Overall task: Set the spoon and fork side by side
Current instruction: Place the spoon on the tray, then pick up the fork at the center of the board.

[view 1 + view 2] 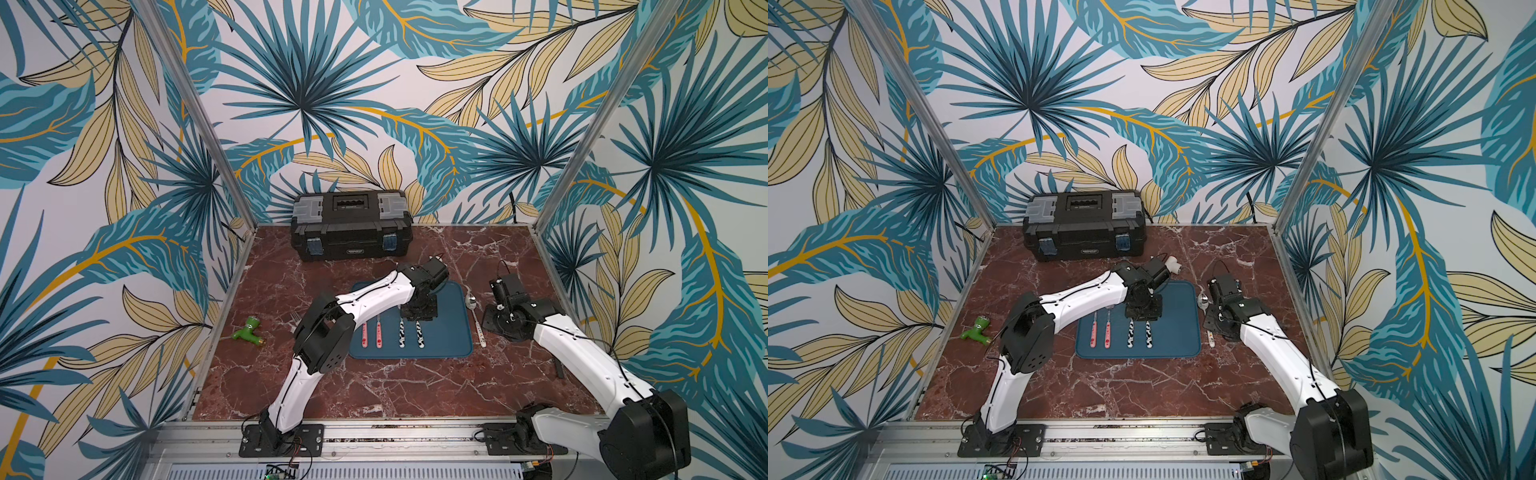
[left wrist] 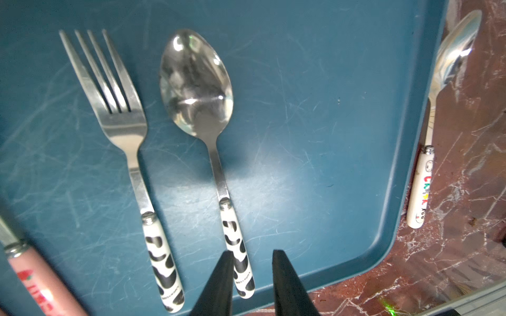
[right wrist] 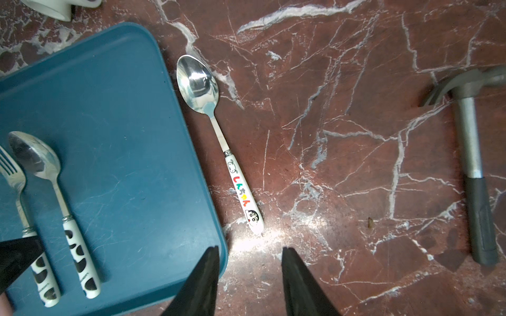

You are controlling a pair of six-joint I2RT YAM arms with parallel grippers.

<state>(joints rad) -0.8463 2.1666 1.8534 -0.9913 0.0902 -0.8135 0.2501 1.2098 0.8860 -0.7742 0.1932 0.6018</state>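
arms [image 1: 374, 293]: white shells, black joints | thin black cables | black screwed base plates [image 1: 282, 440] | end effector fingers [image 2: 219, 284]: black, tapered

A tray [image 1: 453, 332] is placed near the middle of the worktop [image 1: 374, 386]. Four utensils are laid on it in a row, handles toward the front edge: two utensils [image 1: 371, 334] at the left, then a fork [image 2: 120, 153] and, just beside it to the right, a spoon [image 2: 208, 142]. A second spoon [image 3: 219, 136] is laid on the worktop just beside the tray's right edge. A hammer [image 3: 473, 169] is seen further right, well apart. A toolbox [image 1: 351, 226] is set behind the tray, at the back. A small toy [image 1: 248, 329] is placed on the worktop left of the tray, near the left edge.
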